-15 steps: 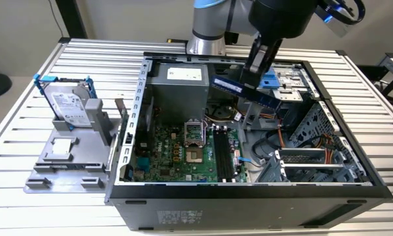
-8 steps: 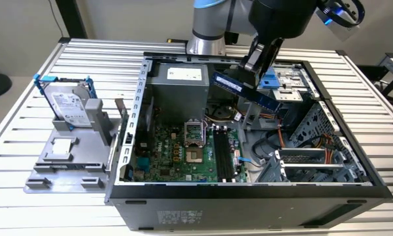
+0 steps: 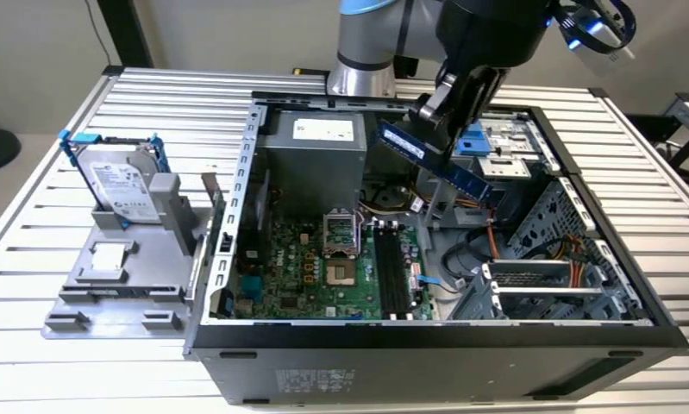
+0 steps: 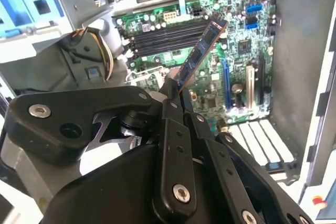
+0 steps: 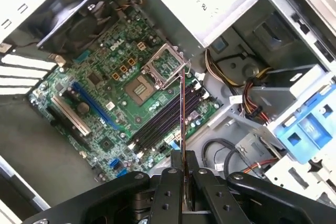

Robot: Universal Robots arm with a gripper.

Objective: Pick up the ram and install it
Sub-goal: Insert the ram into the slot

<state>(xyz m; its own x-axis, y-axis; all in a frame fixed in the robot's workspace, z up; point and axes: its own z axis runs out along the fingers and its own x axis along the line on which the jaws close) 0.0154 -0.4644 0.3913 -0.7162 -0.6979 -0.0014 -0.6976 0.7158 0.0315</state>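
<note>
My gripper (image 5: pixel 182 162) is pinched tight on the middle of the ram (image 5: pixel 182 111), with a finger pressed flat against each face of the board, as both wrist views show. The rest of the stick reaches out on both sides of my fingers with both ends free. In the exterior view I hold it tilted in the air over the open case (image 3: pixel 436 341), and it touches nothing but me.

Past its tip, well below, the long black memory slots (image 5: pixel 163 121) lie side by side on the green motherboard (image 5: pixel 100 103). Just beside them sits the processor socket (image 5: pixel 139 88), whose metal frame (image 5: pixel 167 64) is tipped up on edge and rises close to the slots. On the slots' other side a tangle of cables (image 5: pixel 252 95) spills toward a blue bracket (image 5: pixel 304 132).

Farther off, the grey power supply (image 3: pixel 316 151) fills the back of the case, and a perforated drive cage (image 3: pixel 546 285) stands at the exterior view's right.

Outside the case, at the exterior view's left, a hard drive (image 3: pixel 120 181) in a blue frame leans on a grey stand (image 3: pixel 114 285) on the slatted table (image 3: pixel 45 224).
</note>
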